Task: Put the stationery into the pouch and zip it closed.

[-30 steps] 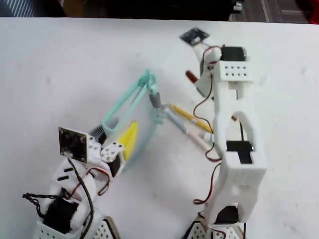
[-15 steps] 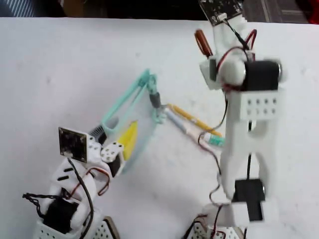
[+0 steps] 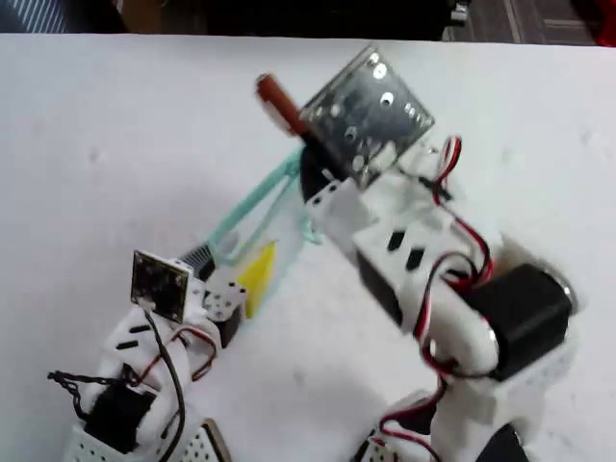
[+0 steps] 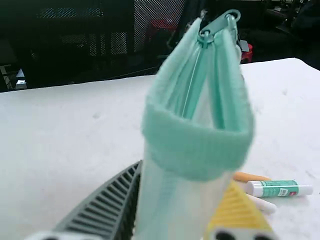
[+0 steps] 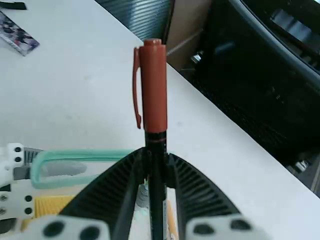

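High view shows us the pouch [image 3: 252, 204] standing on edge mid-table [image 3: 115, 144], well apart from the far edge, its zip gaping. The left gripper [image 3: 229, 264] clamps its near end. The right gripper [image 5: 155, 160], its arm bent over the pouch, pinches a capped pen [image 5: 151, 85] by the barrel.

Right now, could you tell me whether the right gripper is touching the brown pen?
Touching. The right wrist view shows the right gripper closed on the pen.
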Tool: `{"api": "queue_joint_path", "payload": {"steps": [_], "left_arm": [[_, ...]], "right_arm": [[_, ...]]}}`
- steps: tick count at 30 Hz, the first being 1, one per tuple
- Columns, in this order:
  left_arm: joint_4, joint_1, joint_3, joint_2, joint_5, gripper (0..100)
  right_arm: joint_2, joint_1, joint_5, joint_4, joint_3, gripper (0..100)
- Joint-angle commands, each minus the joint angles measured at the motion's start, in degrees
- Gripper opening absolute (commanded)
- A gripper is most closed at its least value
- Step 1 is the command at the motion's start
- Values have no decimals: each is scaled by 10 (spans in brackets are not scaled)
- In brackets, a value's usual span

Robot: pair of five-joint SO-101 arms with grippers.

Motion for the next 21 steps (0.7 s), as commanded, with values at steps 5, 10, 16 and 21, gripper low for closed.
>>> {"api": "queue_joint_path", "payload": {"steps": [5, 10, 16, 21], "left_arm": [[34, 12, -20, 2, -4, 253], [36, 7, -23, 2, 10, 247], [34, 7, -23, 2, 10, 245], [34, 7, -23, 2, 9, 245]], "right_arm": [[-13, -73, -6, -80, -19, 17], [-5, -150, -2, -185, 9, 17], [13, -170, -6, -247, 127, 17], [-8, -170, -12, -282, 215, 17]]}}
